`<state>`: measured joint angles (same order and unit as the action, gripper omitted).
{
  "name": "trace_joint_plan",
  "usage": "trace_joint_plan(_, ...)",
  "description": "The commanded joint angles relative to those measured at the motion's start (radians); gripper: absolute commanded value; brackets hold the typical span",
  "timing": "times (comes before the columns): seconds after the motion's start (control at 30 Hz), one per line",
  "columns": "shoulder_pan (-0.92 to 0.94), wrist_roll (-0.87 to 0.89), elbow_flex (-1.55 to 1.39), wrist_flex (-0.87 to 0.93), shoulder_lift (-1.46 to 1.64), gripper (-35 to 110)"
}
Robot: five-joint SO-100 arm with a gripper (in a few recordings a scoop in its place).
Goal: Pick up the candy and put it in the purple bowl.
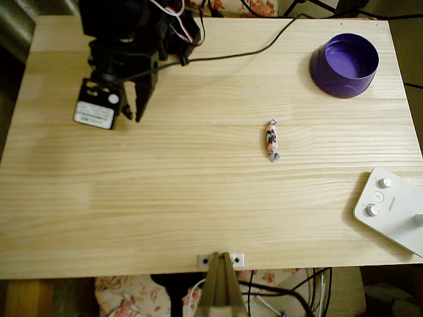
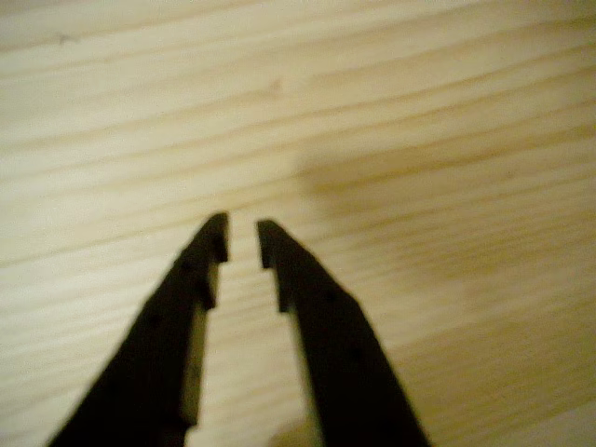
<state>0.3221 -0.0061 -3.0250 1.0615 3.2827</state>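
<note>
The candy (image 1: pixel 271 140), a small white wrapped sweet with red and dark marks and twisted ends, lies on the wooden table (image 1: pixel 198 198) right of the middle. The purple bowl (image 1: pixel 345 65) stands upright at the far right corner, with nothing inside it. My black gripper (image 1: pixel 134 117) hangs over the far left of the table, well left of the candy. In the wrist view the gripper (image 2: pixel 242 233) points at bare wood, its jaws a narrow gap apart with nothing between them.
A white device with knobs (image 1: pixel 391 208) lies at the near right edge. A black cable (image 1: pixel 244 53) runs across the far side of the table from the arm. A metal clamp (image 1: pixel 221 260) sits at the middle of the near edge.
</note>
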Motion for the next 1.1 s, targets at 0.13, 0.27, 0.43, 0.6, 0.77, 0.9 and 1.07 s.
trace_joint_plan(0.13,-0.012,-0.028,0.018,0.011,0.017,0)
trace_joint_plan(0.27,-0.014,-0.028,0.018,0.011,0.017,0)
trace_joint_plan(0.43,-0.014,-0.028,0.018,0.011,0.017,0)
trace_joint_plan(0.6,-0.014,-0.028,0.018,0.011,0.017,0)
trace_joint_plan(0.77,-0.014,-0.028,0.018,0.011,0.017,0)
trace_joint_plan(0.9,-0.032,-0.044,0.018,0.011,0.017,0)
trace_joint_plan(1.07,-0.038,-0.051,0.018,0.011,0.017,0)
